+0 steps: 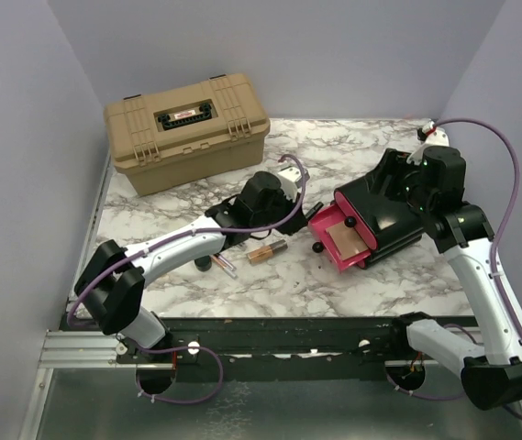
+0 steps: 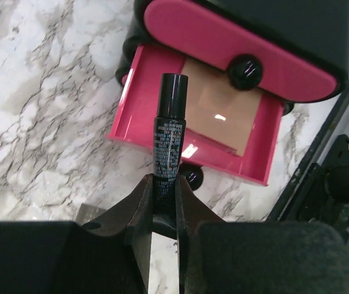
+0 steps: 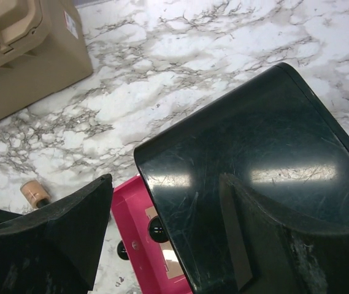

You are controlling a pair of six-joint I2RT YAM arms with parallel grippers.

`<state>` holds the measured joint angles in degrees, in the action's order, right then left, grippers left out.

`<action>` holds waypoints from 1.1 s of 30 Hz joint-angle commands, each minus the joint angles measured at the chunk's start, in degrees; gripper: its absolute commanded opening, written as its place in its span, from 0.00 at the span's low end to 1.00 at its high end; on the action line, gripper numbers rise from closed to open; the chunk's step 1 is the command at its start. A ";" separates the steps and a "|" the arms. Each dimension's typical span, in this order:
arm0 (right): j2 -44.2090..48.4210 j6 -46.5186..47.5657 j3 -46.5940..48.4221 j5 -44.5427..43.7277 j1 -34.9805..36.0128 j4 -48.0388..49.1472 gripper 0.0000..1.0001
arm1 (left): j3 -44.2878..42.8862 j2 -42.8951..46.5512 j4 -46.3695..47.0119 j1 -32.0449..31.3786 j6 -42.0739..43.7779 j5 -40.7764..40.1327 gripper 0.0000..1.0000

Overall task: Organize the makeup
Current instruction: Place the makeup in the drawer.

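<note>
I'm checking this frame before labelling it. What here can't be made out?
- Left wrist: the black tube's print is too small to read; its lower end is hidden between the left gripper's fingers.
- Left wrist: the compact's far part is hidden by the upper drawer front.
- Top view: small items are partly covered by the left arm.
- Right wrist: whether the right gripper clamps the black box is unclear.

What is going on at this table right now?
The left gripper holds a slim black tube pointed toward the open pink drawer, where a flat copper-pink compact already lies. The right gripper sits open over the black box. A copper lipstick tube lies on the marble table.
</note>
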<state>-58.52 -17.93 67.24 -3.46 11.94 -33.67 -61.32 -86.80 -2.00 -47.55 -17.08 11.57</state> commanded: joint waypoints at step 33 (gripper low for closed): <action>2.58 0.61 -3.77 -1.29 0.16 3.23 0.78 | -25.90 -19.72 -20.17 -8.00 3.18 -15.72 0.23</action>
<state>-56.77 -17.91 64.58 -4.64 11.94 -32.25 -85.12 -105.62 -18.65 -55.27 -14.85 -0.75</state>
